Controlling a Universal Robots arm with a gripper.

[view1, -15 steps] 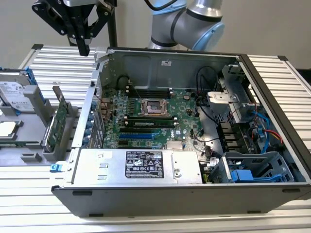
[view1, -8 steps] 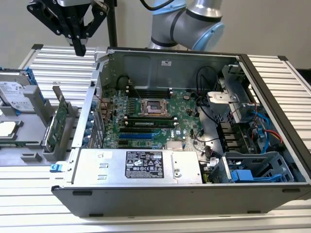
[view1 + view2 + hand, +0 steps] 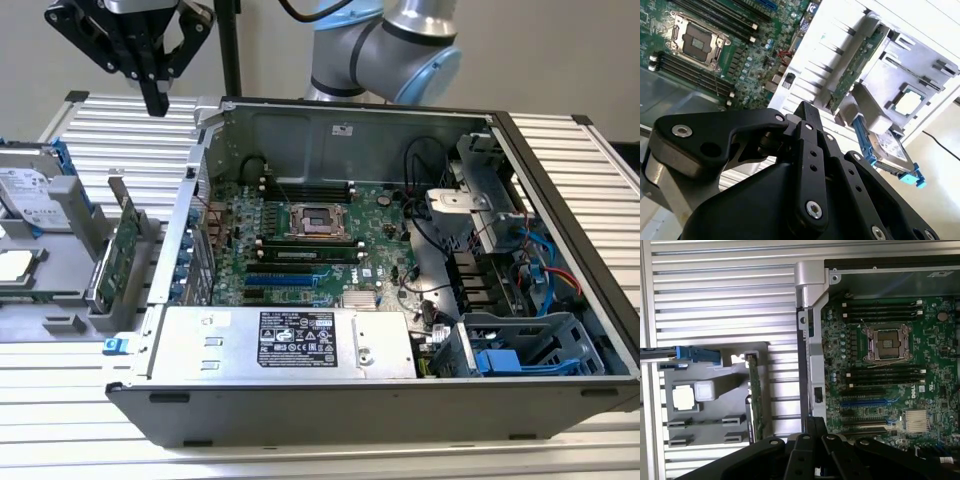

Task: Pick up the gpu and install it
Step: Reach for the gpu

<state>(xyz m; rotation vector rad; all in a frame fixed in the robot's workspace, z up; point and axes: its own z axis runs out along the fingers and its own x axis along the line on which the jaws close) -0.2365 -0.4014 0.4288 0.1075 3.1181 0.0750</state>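
The gpu point(image 3: 125, 247) is a slim green card standing on edge in a grey holder point(image 3: 62, 292) on the slatted table, at the exterior view's left of the open computer case point(image 3: 330, 410). Both wrist views show its thin green edge, the gpu point(image 3: 859, 61) and the gpu point(image 3: 755, 396). My gripper point(image 3: 155, 100) hangs well above and behind the card, fingers pointing down and shut on nothing. The green motherboard point(image 3: 300, 235) lies inside the case with its long slots point(image 3: 285, 282) near the case's left wall.
A hard drive point(image 3: 30, 190) with blue rails and a square processor chip point(image 3: 15, 265) sit in the same grey holder. A silver power supply point(image 3: 290, 342) fills the case's front. Drive cages and cables point(image 3: 520, 250) crowd the exterior view's right side. A black pole point(image 3: 230, 45) stands behind.
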